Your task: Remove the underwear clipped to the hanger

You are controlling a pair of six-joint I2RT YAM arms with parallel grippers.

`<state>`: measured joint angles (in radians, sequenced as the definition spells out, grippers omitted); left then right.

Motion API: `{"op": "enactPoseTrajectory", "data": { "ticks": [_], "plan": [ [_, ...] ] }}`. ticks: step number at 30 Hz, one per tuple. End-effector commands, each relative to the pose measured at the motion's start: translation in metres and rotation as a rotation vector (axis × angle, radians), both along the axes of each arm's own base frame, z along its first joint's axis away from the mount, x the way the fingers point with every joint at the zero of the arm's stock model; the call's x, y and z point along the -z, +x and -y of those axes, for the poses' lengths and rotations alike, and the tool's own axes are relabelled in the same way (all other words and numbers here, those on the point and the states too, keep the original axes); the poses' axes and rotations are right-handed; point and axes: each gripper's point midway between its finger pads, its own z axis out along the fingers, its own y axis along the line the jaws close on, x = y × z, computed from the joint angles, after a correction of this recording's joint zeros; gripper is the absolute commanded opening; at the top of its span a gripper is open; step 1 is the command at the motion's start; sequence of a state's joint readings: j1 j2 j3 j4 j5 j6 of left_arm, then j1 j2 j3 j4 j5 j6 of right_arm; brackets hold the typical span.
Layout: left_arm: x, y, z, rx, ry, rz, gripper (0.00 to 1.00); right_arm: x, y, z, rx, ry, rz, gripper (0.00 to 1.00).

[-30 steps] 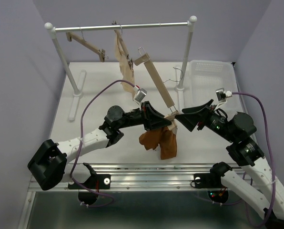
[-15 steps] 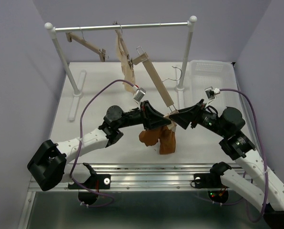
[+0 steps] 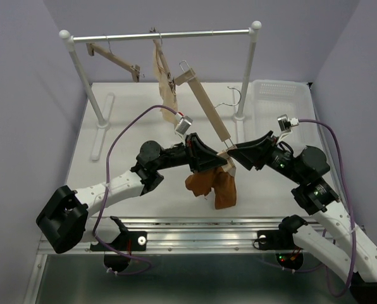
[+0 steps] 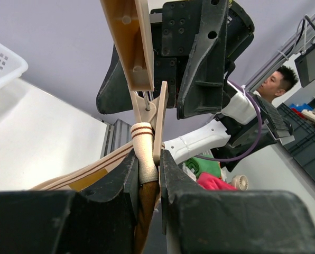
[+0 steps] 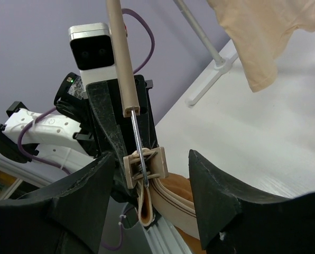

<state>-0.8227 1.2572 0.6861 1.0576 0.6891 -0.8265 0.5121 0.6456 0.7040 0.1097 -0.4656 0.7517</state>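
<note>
Looking from above, we see the hanger (image 3: 209, 109) slanting, its long bar running from up near the rail (image 3: 163, 35) down toward us, with its low end right between our two grippers. The underwear (image 3: 215, 185) hangs bunched from the clip (image 5: 145, 165) at that low end, drooping toward the table (image 3: 131, 126). Our left gripper (image 4: 147, 164) is closed on the waistband just under the clip, pinching the cloth from both sides. Our right gripper (image 5: 152, 159) faces it from the opposite side with jaws spread, one finger on each side of the clip; we cannot tell whether either touches it. So the clip lies in the right jaws' gap, and the cloth runs downward from it. We judge the next move to be the right jaws squeezing the clip before the left lets go of the cloth.
</note>
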Motion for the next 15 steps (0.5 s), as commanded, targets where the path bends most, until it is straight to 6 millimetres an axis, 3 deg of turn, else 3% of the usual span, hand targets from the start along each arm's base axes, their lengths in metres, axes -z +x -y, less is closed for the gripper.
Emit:
{"op": "enactPoseTrajectory", "data": {
  "ticks": [1, 15],
  "plan": [
    [-0.0328, -0.0109, -0.0099, 0.02, -0.105, 0.103, 0.0, -0.0184, -0.0029, -0.0009, -0.016, 0.044, 0.066, 0.62],
    [-0.0289, -0.0088, -0.0079, 0.026, -0.093, 0.08, 0.0, -0.0225, -0.004, -0.0024, -0.03, 0.076, 0.076, 0.35]
  ]
}}
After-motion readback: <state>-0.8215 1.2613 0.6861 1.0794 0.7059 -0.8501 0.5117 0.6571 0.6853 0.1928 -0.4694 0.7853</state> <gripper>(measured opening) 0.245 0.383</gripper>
